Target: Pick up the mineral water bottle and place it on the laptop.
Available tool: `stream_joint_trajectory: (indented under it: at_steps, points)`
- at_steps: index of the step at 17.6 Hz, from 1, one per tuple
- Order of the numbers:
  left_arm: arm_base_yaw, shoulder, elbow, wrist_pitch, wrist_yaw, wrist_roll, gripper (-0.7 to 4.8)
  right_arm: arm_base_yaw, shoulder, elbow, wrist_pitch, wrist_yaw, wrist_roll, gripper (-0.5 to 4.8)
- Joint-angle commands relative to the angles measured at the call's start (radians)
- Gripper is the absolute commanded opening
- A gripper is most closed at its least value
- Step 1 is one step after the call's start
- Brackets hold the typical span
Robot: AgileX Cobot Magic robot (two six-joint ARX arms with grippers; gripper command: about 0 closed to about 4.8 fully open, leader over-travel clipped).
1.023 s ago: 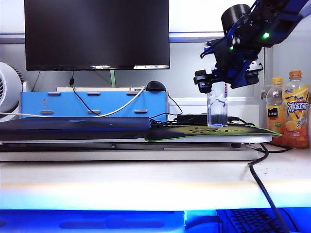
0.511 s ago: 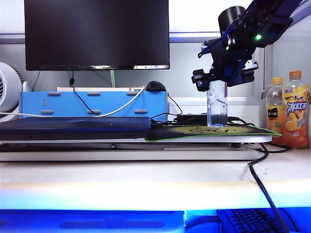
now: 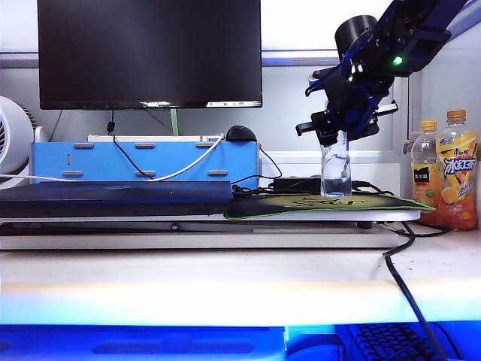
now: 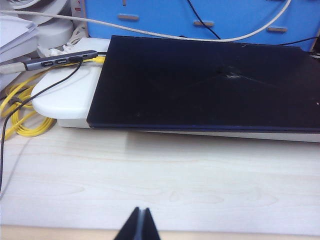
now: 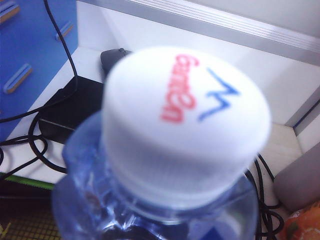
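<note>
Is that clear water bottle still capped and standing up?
Yes. The mineral water bottle stands upright on the mat, white cap on, right gripper around its neck.

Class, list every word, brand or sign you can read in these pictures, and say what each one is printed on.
"ganten", in red, sideways and blurred, beside a blue zigzag mark: on the white cap of the clear plastic mineral water bottle.
Large white characters on the taller orange drink bottle's label: "冰红茶".
Label of the shorter orange drink bottle: too small to read.
</note>
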Motion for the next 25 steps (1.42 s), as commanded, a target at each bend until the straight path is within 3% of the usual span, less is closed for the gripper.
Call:
stream_joint_trajectory:
  at_steps: [1,6,15,25]
  points:
    - [0.0,-0.002,0.0,-0.002,0.003,0.001,-0.02,0.0,-0.005,0.004,0.037,0.003,0.0,0.0]
    - [0.0,-0.002,0.0,-0.002,0.003,0.001,-0.02,0.005,-0.02,0.041,0.116,-0.064,0.0,-0.01]
    - [0.0,-0.002,0.0,-0.002,0.003,0.002,-0.02,0.069,-0.139,0.065,0.181,-0.41,0.035,-0.01]
    - [0.0,-0.002,0.0,-0.002,0.003,0.002,-0.02,0.305,-0.111,0.101,0.188,-0.473,0.055,0.13]
